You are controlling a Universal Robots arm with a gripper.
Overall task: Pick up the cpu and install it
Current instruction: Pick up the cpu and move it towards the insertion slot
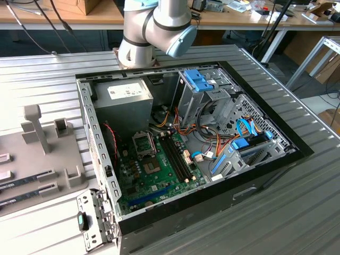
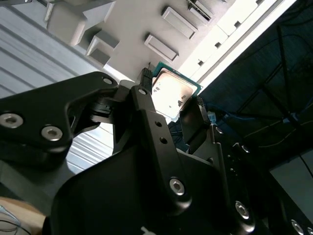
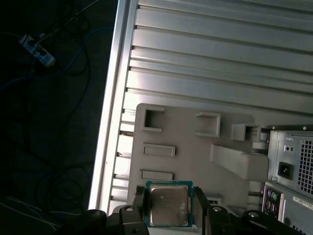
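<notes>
The cpu [image 3: 168, 205], a flat square chip with a silvery top and a thin green rim, sits between the two black fingers of my gripper [image 3: 169, 195], which is shut on its opposite edges. In the second wrist view the cpu [image 2: 172, 92] shows the same way in the gripper [image 2: 171, 88]. It hangs above the grey holder tray [image 3: 186, 132], near the ribbed table's edge. In the exterior view the open computer case [image 1: 265, 159] lies on the table with its green motherboard [image 1: 154, 175] facing up, and the black square socket frame [image 1: 143, 143] stands open. The robot arm [image 1: 154, 24] rises behind the case.
The grey holder tray [image 1: 48, 159] lies at the exterior view's left of the case, with upright posts [image 1: 34, 125] and memory sticks [image 1: 26, 180] in its slots. Inside the case are a power supply [image 1: 122, 98], drive cages [image 1: 204, 90] and bundled cables [image 1: 212, 141]. Beyond the table edge [image 3: 105, 147] the floor is dark.
</notes>
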